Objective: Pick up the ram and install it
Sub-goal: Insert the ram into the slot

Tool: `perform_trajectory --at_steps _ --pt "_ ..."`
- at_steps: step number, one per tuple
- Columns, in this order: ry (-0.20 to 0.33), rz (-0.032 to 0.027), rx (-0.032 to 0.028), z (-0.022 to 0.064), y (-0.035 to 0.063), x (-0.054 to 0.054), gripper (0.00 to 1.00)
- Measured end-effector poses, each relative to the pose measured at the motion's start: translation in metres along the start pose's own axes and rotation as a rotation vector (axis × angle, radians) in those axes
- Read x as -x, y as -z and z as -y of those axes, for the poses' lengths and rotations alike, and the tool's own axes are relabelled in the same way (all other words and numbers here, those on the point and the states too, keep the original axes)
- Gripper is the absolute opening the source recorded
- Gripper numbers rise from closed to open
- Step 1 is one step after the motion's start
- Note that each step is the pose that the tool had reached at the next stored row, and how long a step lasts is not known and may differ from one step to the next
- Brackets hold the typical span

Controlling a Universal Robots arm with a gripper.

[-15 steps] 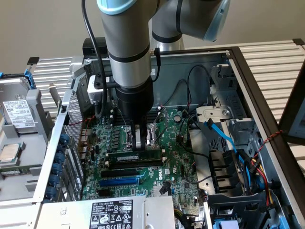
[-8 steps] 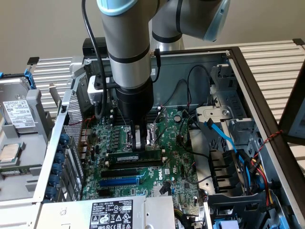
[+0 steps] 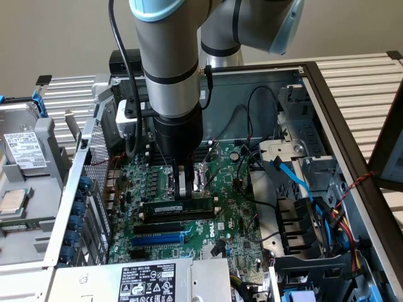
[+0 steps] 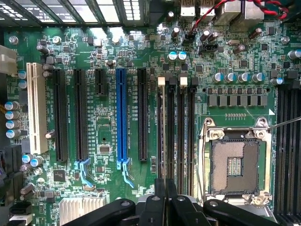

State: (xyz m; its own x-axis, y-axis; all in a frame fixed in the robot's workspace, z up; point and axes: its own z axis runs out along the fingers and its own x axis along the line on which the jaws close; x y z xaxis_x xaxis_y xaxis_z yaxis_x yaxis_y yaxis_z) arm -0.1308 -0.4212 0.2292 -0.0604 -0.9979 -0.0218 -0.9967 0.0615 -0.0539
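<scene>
The ram (image 3: 165, 207) is a narrow green stick with a white label. It stands on its long edge along a black memory slot in the middle of the motherboard (image 3: 236, 214). My gripper (image 3: 186, 196) comes straight down on it, its fingers shut on the stick's upper edge near the middle. In the wrist view the gripper (image 4: 165, 188) has its fingers pressed close together. The ram (image 4: 163, 136) runs away from them edge-on as a thin line over the first of several parallel black memory slots (image 4: 181, 132).
A blue expansion slot (image 3: 157, 239) lies beside the memory slots, and the open CPU socket (image 4: 235, 165) sits on their other side. Blue and black cables (image 3: 296, 182) hang at the exterior view's right. A hard drive (image 3: 25, 151) lies outside the case wall (image 3: 75, 189).
</scene>
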Motion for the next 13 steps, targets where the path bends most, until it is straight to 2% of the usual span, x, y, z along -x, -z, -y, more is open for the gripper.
perform_trajectory --at_steps 4,9,13 --pt "0.0 0.0004 -0.0005 0.0 -0.0006 0.0 0.12" --pt "0.0 0.0001 -0.0046 -0.0002 -0.0018 0.0 0.12" --pt "0.0 -0.0007 -0.0044 -0.0002 -0.0022 -0.0001 0.12"
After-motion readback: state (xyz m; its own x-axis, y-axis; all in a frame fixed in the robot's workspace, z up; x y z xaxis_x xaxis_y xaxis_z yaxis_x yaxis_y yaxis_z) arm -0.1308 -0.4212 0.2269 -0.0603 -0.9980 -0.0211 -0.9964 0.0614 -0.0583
